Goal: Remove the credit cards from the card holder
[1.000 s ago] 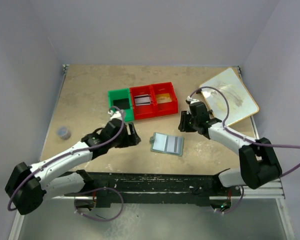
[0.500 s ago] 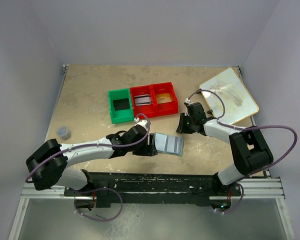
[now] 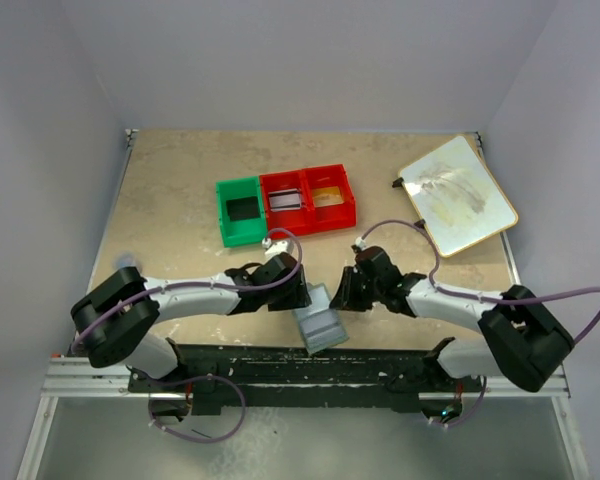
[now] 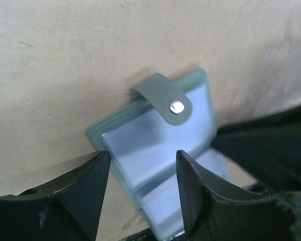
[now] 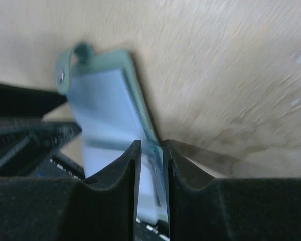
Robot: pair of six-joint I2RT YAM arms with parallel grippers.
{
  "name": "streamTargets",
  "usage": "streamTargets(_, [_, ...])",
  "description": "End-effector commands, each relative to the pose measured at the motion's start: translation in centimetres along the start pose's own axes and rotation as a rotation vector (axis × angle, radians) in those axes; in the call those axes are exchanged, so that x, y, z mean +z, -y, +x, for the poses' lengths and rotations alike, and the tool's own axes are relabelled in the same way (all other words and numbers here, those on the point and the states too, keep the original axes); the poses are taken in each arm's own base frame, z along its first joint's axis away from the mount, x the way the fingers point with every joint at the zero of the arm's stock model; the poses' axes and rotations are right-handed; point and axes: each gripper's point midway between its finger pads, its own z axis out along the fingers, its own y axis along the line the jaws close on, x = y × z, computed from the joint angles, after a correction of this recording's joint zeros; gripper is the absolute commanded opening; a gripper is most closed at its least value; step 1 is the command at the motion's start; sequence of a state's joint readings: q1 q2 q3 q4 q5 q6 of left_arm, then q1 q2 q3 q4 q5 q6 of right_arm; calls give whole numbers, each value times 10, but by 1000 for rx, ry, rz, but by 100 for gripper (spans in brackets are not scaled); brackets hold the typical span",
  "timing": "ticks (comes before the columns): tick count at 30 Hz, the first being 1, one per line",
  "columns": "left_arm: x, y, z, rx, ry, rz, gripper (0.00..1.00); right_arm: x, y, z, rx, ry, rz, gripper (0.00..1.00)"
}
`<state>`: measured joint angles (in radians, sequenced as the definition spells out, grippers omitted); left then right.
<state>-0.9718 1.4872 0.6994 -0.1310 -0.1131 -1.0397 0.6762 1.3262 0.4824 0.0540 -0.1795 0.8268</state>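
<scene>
1. The small grey-green bifold card holder [image 3: 318, 325] lay open at the near edge of the beige tabletop [image 3: 180, 180], between the two arms. Its near end reached over the black rail [image 3: 280, 362].
2. The left gripper [image 3: 302, 296] stood at the card holder's left side, fingers spread wide with nothing held. In its wrist view the pale blue-grey inside [image 4: 155, 135] showed between the two dark fingers [image 4: 85, 191].
3. The snap-button tab [image 4: 165, 98] curled over the far edge of the card holder, its metal stud facing up.
4. The right gripper [image 3: 340, 296] met the card holder from the right. Its fingers [image 5: 123, 170] were drawn almost together, pinching the card holder's pale edge in the narrow gap, though that view was blurred.
5. Whether cards sat in the pockets could not be told.
6. A thin, flat greyish credit card [image 3: 287, 200] lay in the left red plastic bin [image 3: 287, 221], well apart from the card holder.
7. A green plastic bin [image 3: 226, 222] touched the red one's left side; a second red bin [image 3: 348, 205] adjoined its right.
8. A large cream board [image 3: 457, 195] lay at the far right.
</scene>
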Motion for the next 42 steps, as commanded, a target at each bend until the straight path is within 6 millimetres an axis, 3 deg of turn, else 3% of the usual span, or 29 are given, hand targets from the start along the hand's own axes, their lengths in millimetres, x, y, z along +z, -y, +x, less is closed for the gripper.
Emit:
streamTargets(1, [1,-14,-30,-50,143,-107,53,-5,-5,43,95,-102,-1,27])
streamTargets(5, [10,-15,-29,-37,131,-119,53,-4,-10,58,86,-141,3,28])
streamTargets(8, [16,-5,-31,-13,121,-97,53,-3,-9,63,96,-142,10,28])
streamTargets(16, [41,39,-43,37,69,33,53,-9,-45,38,157,3,-190,30])
streamTargets(24, [66,96,-53,87,-10,244,53,-20,-44,37,283,84,-302,34])
streamTargets(28, [72,100,-58,185,-48,217,53,-25,-44,30,257,111,-272,33])
streamTargets(32, [42,89,-99,173,62,178,54,-40,-37,17,246,189,-222,33])
streamTargets(36, [-15,77,-147,123,239,128,58,-55,-46,3,224,265,-276,34])
streamTargets(39, [-49,60,-162,73,349,72,58,-56,-58,-5,168,271,-287,41])
streamTargets(42, [-69,31,-159,-2,420,12,58,-50,-64,-22,58,288,-204,49])
